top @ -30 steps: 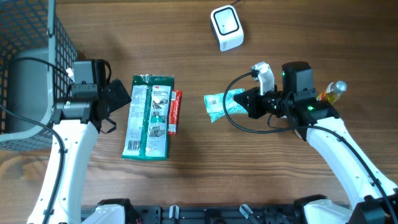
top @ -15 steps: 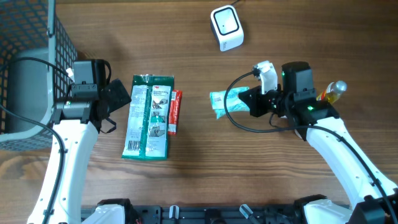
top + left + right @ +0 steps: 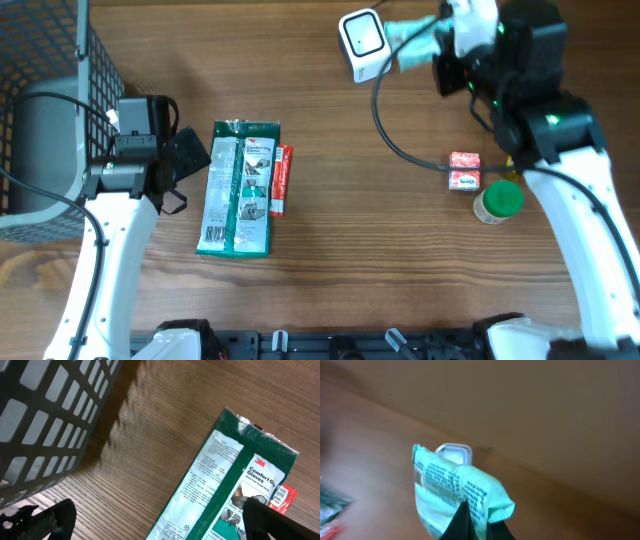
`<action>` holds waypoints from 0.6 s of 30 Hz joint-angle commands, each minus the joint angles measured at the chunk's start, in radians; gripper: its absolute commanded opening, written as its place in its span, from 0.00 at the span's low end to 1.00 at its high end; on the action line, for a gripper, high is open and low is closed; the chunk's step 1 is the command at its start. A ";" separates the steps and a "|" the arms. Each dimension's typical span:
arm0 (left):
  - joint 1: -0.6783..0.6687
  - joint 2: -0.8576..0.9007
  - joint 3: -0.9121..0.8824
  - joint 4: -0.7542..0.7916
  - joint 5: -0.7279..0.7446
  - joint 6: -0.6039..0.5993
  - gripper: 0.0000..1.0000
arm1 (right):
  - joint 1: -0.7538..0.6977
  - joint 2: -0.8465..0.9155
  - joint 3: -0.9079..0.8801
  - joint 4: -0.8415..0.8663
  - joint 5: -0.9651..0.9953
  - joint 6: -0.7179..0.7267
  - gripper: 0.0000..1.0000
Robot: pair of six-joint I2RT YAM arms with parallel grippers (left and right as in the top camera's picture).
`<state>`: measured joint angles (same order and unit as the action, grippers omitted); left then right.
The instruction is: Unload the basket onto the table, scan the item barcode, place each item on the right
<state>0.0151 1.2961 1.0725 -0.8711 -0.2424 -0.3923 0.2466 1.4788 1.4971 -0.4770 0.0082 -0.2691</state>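
Operator: Where is the pouch (image 3: 455, 490)?

Technician: It is off the table (image 3: 330, 280), near the far edge. In the overhead view its left end meets the right side of the scanner (image 3: 362, 42). In the right wrist view it covers the lower part of the scanner's white face. Contact between the two cannot be confirmed. The pouch's printed side faces the wrist camera.

Operator: What is the state of the right gripper (image 3: 470, 525)?

Technician: Its jaws are pressed together on the pouch's near end. The pouch is pinched and bulges above the fingertips.

Operator: And the left gripper (image 3: 197, 158)?

Technician: It is spread wide and holds nothing. It sits toward the left edge, just beside the gloves pack (image 3: 238, 187). In the left wrist view one of the fingers (image 3: 47, 517) appears at each lower corner of the picture, with the pack between them.

Operator: What else is on the table?

Technician: A red pack (image 3: 282, 180) lies along the right side of the gloves pack, touching it. A basket (image 3: 60, 60) fills the far left corner. In the right half, there is a red box. A jar (image 3: 498, 200) with a green lid stands just beside it, on the near side.
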 commanded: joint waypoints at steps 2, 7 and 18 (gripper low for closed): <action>0.004 0.002 0.009 0.002 -0.013 -0.013 1.00 | 0.072 0.162 0.011 0.158 0.194 -0.237 0.04; 0.004 0.002 0.009 0.002 -0.013 -0.013 1.00 | 0.145 0.350 0.011 0.428 0.418 -0.481 0.04; 0.004 0.002 0.009 0.002 -0.013 -0.013 1.00 | 0.169 0.619 0.011 0.789 0.551 -0.700 0.04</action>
<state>0.0154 1.2968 1.0725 -0.8707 -0.2420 -0.3923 0.4156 2.0697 1.4963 0.2718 0.5179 -0.9195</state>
